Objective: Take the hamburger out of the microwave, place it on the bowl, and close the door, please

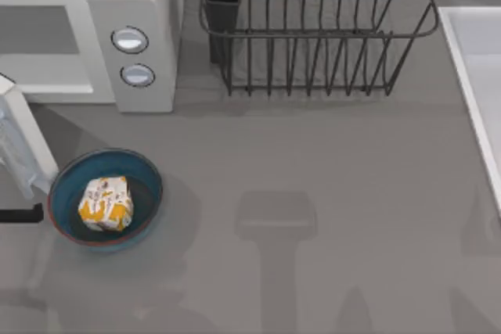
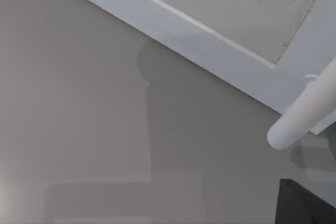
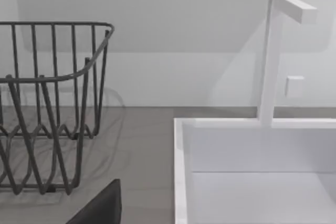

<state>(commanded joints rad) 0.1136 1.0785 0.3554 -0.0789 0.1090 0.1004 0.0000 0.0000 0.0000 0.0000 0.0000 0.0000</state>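
- The hamburger (image 1: 106, 202) is sitting inside the bowl (image 1: 149, 177), at about 8 o'clock on the table in the top view, so you are looking at a finished placing step.
- The door (image 1: 22, 146) is standing open, swung out toward you at 9 o'clock, just beside the bowl's rim; the microwave (image 1: 145, 5) is showing its grey cavity at 10 o'clock.
- Your left gripper (image 1: 22, 213) is showing as a dark tip at the top view's left edge, just beside the bowl. You cannot tell whether its fingers are spread or pressed together.
- In the left wrist view the door's handle (image 2: 307, 109) is lying close ahead.
- Your right arm is idling near the wire rack (image 3: 47, 103) and the white sink (image 3: 181, 171).
- In my judgement the risk is in the swing: the left arm could be clipping the bowl and tipping the hamburger out, or slipping off the handle and leaving the door ajar.
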